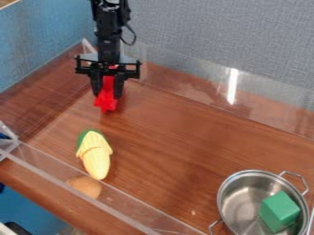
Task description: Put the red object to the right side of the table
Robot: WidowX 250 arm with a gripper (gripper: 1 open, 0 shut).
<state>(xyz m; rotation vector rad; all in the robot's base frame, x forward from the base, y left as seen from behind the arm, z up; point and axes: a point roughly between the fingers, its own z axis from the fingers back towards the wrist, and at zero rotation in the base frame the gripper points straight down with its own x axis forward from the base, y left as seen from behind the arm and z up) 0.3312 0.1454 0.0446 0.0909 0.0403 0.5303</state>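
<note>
red object [109,96], long, narrow, bright plastic

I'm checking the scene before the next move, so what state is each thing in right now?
gripper: pointing down, shut on the red object
red object: clamped between the fingers, at the table's back left
corn cob: lying on the table, untouched
pot: upright, open
green cube: resting inside the pot
</note>
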